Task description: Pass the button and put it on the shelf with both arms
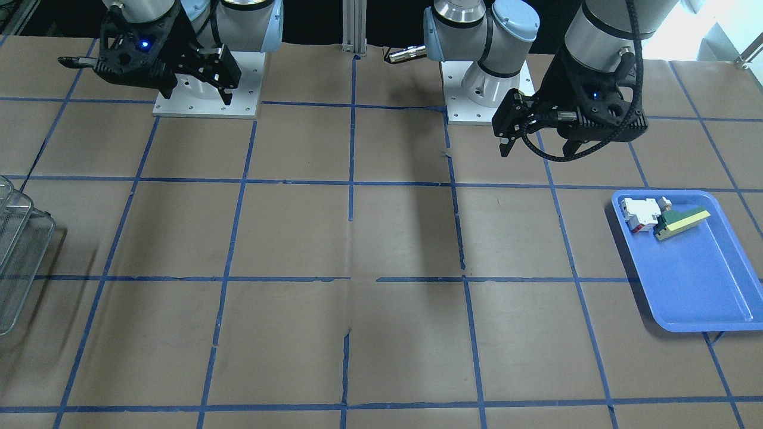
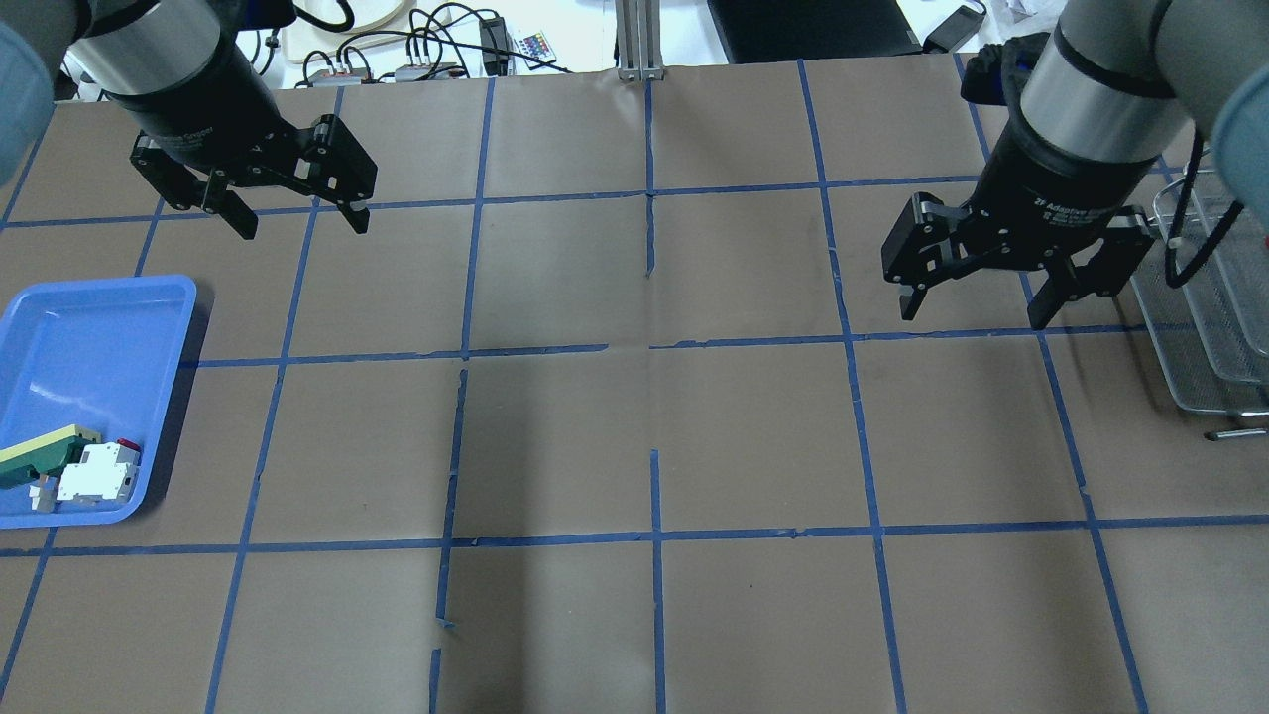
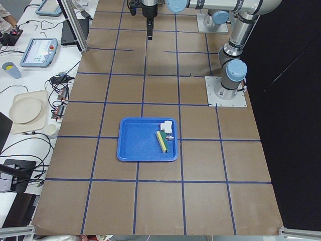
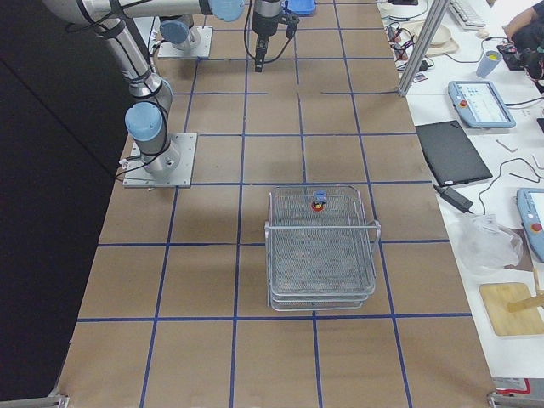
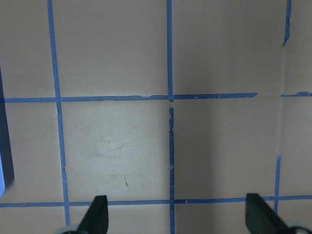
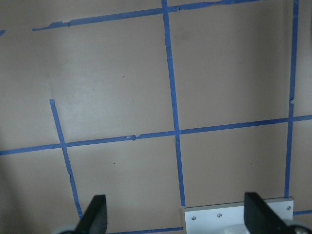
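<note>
**Button sits on the shelf; both claws empty**

Our left claw and right claw each hang wide open above the bench, gripping nothing. The shelf stands just beside the right claw, so we judge the right arm much the nearer. The button rests on the top tier, at the end toward the bench's middle; its long axis is too small to tell. We count one button, one shelf, two claws and one blue tray, which holds one white-and-red block and one green-and-yellow wedge.
</note>
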You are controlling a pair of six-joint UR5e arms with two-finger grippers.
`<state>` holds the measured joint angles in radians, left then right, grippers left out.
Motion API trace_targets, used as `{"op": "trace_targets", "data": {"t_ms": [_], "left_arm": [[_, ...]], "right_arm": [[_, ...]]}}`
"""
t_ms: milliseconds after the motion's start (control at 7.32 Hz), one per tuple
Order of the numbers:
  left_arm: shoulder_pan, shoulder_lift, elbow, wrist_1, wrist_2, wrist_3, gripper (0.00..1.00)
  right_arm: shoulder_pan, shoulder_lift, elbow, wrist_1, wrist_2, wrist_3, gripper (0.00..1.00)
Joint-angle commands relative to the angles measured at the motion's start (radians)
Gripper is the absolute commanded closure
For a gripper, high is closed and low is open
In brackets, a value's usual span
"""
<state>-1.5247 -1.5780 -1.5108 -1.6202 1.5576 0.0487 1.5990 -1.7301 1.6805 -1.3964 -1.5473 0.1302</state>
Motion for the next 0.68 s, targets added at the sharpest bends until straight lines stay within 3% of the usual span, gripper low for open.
{"op": "trace_targets", "data": {"t_ms": [0,547], "left_arm": [[0.001,-0.004,0.004,0.003,-0.001,-0.001,0.00],[0.001,-0.007,0.003,0.006,-0.001,-0.001,0.00]], "right_arm": [[0.018,-0.005,0.002,-0.025,-0.013,-0.012,0.01],[-0.014,-0.006,0.007,-0.033,-0.010,0.003,0.01]]}}
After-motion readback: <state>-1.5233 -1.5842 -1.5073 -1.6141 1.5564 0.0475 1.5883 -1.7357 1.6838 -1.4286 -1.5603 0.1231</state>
